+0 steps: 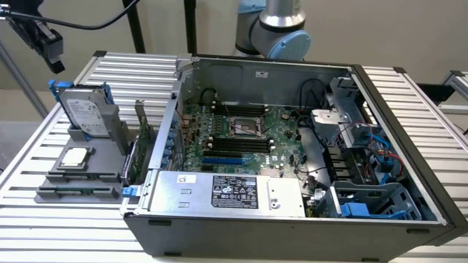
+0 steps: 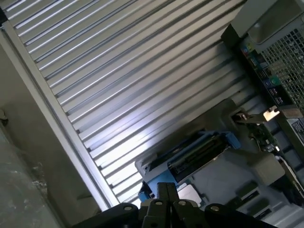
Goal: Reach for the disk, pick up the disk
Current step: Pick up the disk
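Your gripper [image 2: 166, 187], closed tight on nothing, hangs well clear of the hard disk [image 1: 83, 112], propped upright in its grey holder [image 1: 111, 125], likely for grasping.

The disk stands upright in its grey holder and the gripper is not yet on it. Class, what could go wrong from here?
1. The gripper is shut and clear of the disk; lowered like that, it would likely knock the top edge instead of gripping.
2. A card stands upright in the same grey holder, close on the exterior view's right of the disk; a wide approach might bump it.
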You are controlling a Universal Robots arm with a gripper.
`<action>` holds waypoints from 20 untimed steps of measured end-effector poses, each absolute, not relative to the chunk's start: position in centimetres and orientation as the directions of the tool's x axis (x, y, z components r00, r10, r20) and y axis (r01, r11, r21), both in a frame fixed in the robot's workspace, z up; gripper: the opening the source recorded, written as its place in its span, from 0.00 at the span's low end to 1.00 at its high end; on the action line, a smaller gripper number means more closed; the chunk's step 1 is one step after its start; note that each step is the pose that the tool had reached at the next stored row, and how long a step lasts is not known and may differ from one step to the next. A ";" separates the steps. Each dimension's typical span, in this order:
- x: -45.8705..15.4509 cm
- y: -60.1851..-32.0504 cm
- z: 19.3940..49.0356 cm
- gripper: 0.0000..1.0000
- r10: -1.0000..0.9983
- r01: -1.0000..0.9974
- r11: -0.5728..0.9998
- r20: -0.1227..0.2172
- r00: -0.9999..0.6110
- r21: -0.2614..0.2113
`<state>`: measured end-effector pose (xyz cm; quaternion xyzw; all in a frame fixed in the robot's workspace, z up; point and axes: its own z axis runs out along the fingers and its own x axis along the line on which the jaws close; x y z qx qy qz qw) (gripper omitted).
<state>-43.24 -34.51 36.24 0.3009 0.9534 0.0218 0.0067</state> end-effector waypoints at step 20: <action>-43.2 -34.5 36.4 0.11 0.818 0.817 0.575 -0.001 -0.576 0.047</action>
